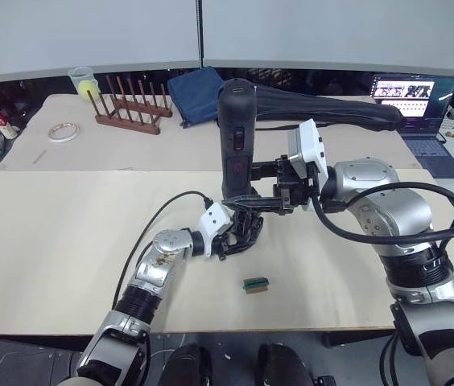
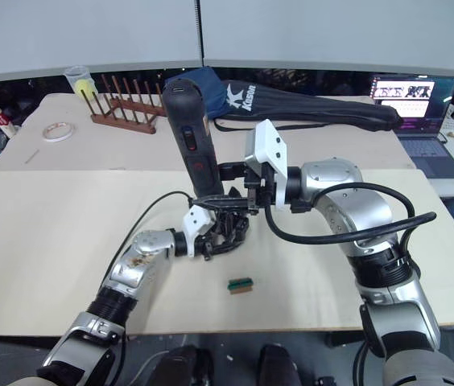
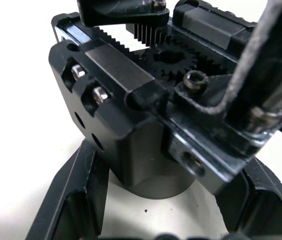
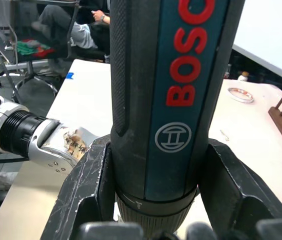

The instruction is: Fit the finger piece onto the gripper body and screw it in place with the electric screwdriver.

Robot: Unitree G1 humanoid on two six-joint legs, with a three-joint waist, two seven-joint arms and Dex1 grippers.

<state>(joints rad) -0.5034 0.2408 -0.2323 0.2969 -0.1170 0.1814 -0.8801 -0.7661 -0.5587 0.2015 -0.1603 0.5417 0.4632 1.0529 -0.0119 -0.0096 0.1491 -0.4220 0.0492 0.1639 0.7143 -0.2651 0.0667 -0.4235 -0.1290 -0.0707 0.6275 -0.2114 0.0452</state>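
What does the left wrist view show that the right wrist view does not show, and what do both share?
Left wrist view: the gripper body close up, its gears and screws exposed, held between the left gripper fingers, with the screwdriver's thin bit at its top.
Right wrist view: the electric screwdriver barrel with red lettering, clamped upright in the right gripper, plus a seated person behind.
Both: the pale table.

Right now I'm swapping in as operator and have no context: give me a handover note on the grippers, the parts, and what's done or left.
Left gripper: shut on the gripper body, held on the table.
Right gripper: shut on the electric screwdriver, upright, bit down over the body.
Finger piece: I can't pick it out as a separate part; it may already be seated.
Done: both parts held, driver lined up.
Left: drive the screw, confirm it is tight.
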